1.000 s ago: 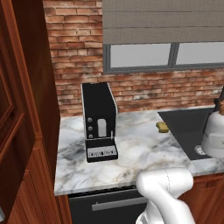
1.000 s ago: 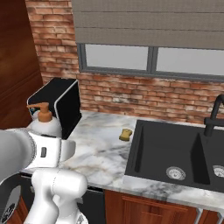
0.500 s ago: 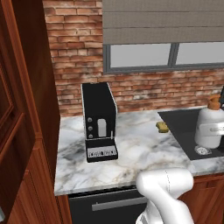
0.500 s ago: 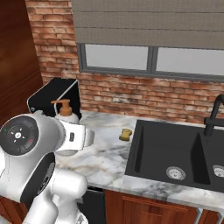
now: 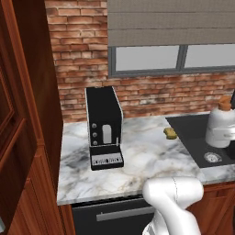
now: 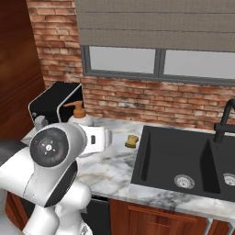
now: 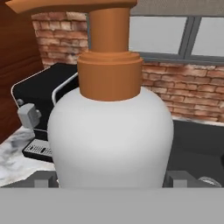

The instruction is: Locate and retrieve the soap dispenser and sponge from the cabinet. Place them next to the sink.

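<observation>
Now | one soap dispenser [image 7: 110, 135] in gripper [image 7: 111, 178] | one sponge [image 5: 170, 132] | one sink [image 6: 183, 160]

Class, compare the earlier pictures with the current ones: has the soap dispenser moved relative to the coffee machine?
Yes. In the right base view the soap dispenser, held in the gripper, has travelled away from the coffee machine toward the sink.

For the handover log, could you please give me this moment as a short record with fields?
held item: soap dispenser, upright between the fingers of the gripper
sponge: sponge lies on the marble counter, just left of the sink
coffee machine: coffee machine stands on the counter by the brick wall
cabinet: cabinet at far left
task state: dispenser not yet set down
</observation>
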Controlling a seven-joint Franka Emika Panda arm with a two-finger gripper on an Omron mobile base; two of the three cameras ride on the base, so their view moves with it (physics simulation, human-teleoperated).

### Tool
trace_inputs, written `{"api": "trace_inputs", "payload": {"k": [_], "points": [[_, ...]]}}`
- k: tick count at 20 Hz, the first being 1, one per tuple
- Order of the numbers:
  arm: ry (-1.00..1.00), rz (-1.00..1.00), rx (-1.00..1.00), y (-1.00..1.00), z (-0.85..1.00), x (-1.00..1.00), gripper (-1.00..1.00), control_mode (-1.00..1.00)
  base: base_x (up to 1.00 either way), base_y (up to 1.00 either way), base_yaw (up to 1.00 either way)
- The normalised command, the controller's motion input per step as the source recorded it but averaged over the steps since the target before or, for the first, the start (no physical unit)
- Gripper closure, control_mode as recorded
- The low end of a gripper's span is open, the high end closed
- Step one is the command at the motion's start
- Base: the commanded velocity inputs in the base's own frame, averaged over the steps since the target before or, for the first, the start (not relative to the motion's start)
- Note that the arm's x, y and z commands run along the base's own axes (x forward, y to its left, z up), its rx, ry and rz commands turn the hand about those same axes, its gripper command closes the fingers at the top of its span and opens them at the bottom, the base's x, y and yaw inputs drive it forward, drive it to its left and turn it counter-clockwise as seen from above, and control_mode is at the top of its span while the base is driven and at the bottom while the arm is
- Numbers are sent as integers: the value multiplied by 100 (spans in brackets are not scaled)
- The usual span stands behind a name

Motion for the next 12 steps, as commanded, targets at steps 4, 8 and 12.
{"api": "trace_inputs", "payload": {"k": [4, 8, 12], "points": [[-3, 20, 2, -11, -73, 56, 100, -100, 0, 0, 0], [0, 31, 0, -2, -62, 60, 100, -100, 0, 0, 0], [-5, 27, 0, -17, -52, 53, 100, -100, 0, 0, 0]]}}
